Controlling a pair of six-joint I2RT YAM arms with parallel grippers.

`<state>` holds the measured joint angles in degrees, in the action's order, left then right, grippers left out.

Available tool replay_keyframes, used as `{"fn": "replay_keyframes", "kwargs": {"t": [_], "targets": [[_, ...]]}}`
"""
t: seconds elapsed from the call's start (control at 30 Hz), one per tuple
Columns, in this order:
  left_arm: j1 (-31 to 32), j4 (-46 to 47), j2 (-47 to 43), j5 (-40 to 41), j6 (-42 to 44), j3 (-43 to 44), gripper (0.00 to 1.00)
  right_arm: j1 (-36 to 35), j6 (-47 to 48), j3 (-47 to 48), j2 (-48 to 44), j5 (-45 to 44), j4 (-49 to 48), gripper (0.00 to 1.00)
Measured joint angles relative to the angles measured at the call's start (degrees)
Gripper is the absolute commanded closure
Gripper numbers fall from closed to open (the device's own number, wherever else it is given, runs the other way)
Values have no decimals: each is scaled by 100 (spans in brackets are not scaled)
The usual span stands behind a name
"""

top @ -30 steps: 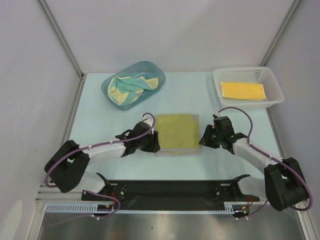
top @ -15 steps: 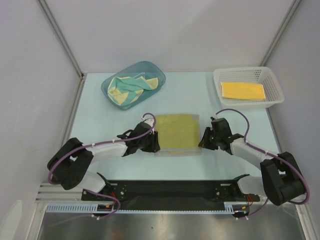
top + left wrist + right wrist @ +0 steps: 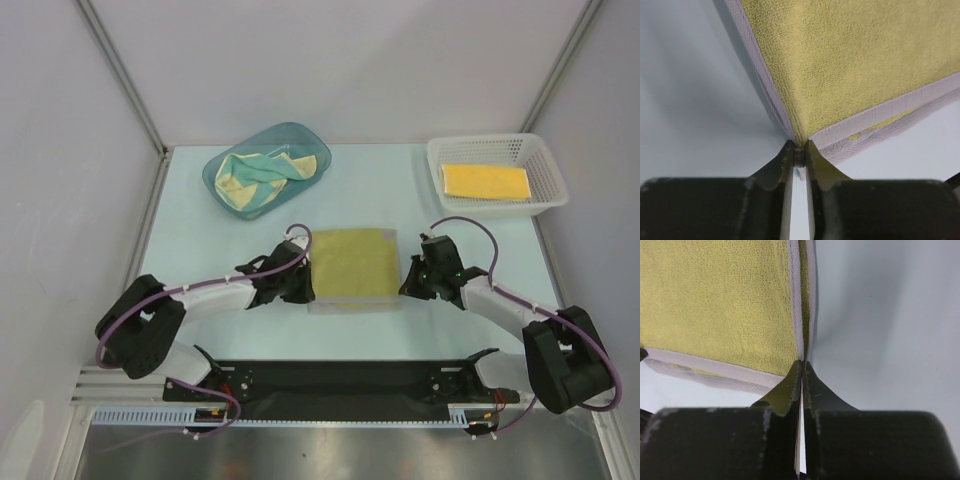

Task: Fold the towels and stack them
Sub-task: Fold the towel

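1. An olive-yellow terry towel [image 3: 353, 265] with a pale lilac-grey hem lies spread flat in the middle of the pale blue counter [image 3: 200, 250], between the two arms.
2. The left fingers [image 3: 791, 154] are clenched on this towel's near-left corner. The left wrist view shows the point of the hem pinched between the tips. A second layer of cloth peeks out just under the near edge.
3. The right fingers [image 3: 799, 372] are pressed tight together on the near-right corner, and the side hem runs straight up from their tips in the right wrist view.
4. Both pairs of fingers sit low at the counter, one at each end of the towel's near edge.
5. A translucent teal plastic tub [image 3: 310, 138] stands at the far left of the counter and holds crumpled cream-and-teal towels [image 3: 255, 175].
6. A white plastic mesh basket [image 3: 480, 147] stands at the far right, well apart from the tub. A bright yellow folded towel [image 3: 485, 181] lies flat inside it.
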<state>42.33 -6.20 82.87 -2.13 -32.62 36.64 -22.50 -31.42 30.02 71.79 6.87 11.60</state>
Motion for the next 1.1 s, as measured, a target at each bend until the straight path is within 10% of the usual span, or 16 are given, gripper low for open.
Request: {"fn": "replay_keyframes", "kwargs": {"t": [0.07, 0.3, 0.63, 0.73, 1.1], "targets": [[0, -151, 0, 4, 11, 118, 68, -2, 22, 57, -22, -26, 66, 100], [0, -374, 0, -7, -2, 238, 99, -2, 59, 125, -26, -66, 116, 100], [0, -664, 63, -59, -9, 448, 85, -4, 68, 175, -26, -61, 170, 100], [0, -833, 72, -61, -33, 623, 100, -4, 133, 310, -26, -63, 291, 100], [0, -1375, 17, -140, -109, 870, 100, -4, 286, 579, -46, -63, 649, 100]]}}
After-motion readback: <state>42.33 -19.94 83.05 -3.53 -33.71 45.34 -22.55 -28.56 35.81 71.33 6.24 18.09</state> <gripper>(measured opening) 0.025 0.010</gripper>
